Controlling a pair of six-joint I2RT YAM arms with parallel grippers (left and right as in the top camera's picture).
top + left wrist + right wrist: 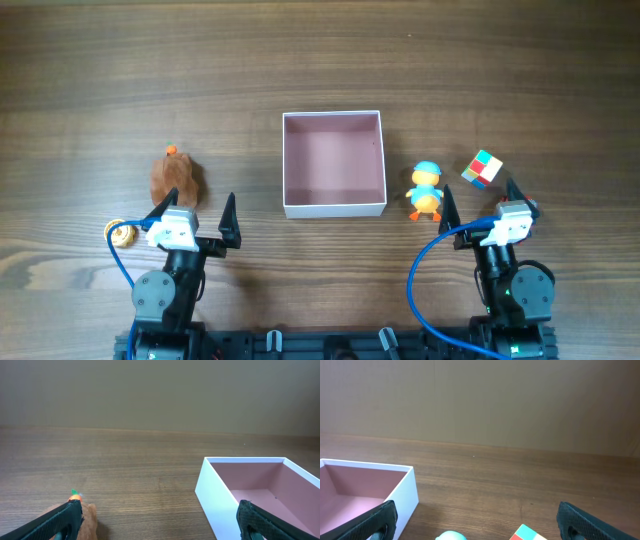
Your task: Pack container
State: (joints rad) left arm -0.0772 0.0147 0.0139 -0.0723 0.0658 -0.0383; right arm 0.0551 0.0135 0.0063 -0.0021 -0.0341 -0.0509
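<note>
The container (334,209) sits at the middle of the worktop (90,70), open side up, squarely between the two arms and a little ahead of them. Its pink inside is bare; nothing is packed yet. The walls look thin, probably card, so expect it to be light and to slide if you bump it. The walls will likely bend under a hard squeeze. If you must steady or shift it, pinch one wall over the rim near a corner, where it should be stiffest, and close gently. Better to leave it alone and lower things in from above.

Just right of the container lies a small duck figure (426,192), apart from the wall. It looks hard and smooth, so take it across the body, not the round head. Further right lies a multicoloured cube (483,168), tilted; its flat faces should give a sure hold. Well to the left is a brown plush toy (177,180) that will probably give under pressure, so grip it at its thickest part. A small round object (121,234) lies beside the left arm; you cannot tell what it is.

The left jaws stand spread wide and hold nothing, near the plush. The right jaws are equally wide and empty, with the duck and cube just ahead.
</note>
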